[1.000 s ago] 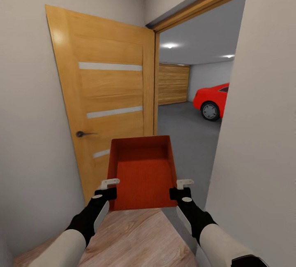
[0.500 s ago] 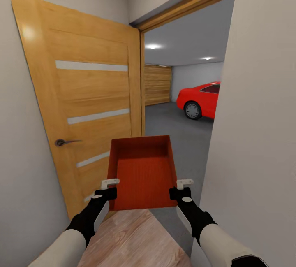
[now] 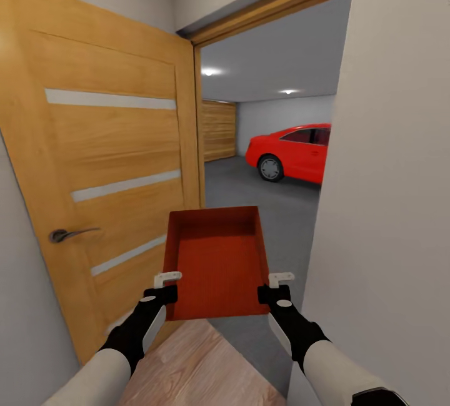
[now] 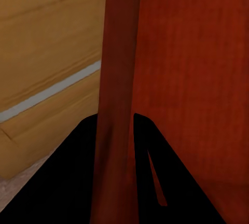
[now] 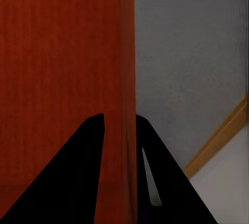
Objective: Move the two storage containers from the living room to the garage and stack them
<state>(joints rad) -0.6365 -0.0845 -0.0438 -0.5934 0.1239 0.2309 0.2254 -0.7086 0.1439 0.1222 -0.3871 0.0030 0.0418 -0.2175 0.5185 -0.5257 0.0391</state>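
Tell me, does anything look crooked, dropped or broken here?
Nothing stands out. The red bin sits level between the left gripper and right gripper, each pinching a side wall. It is empty, and the door stands open.

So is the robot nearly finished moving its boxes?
Not yet. One storage container is lifted, its side walls gripped by the left pincer and right pincer, at the open door. The garage floor by the red car lies ahead. Setting down and stacking remain.

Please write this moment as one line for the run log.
place: doorway to garage | carried: container | left gripper: shut on wall | right gripper: shut on wall
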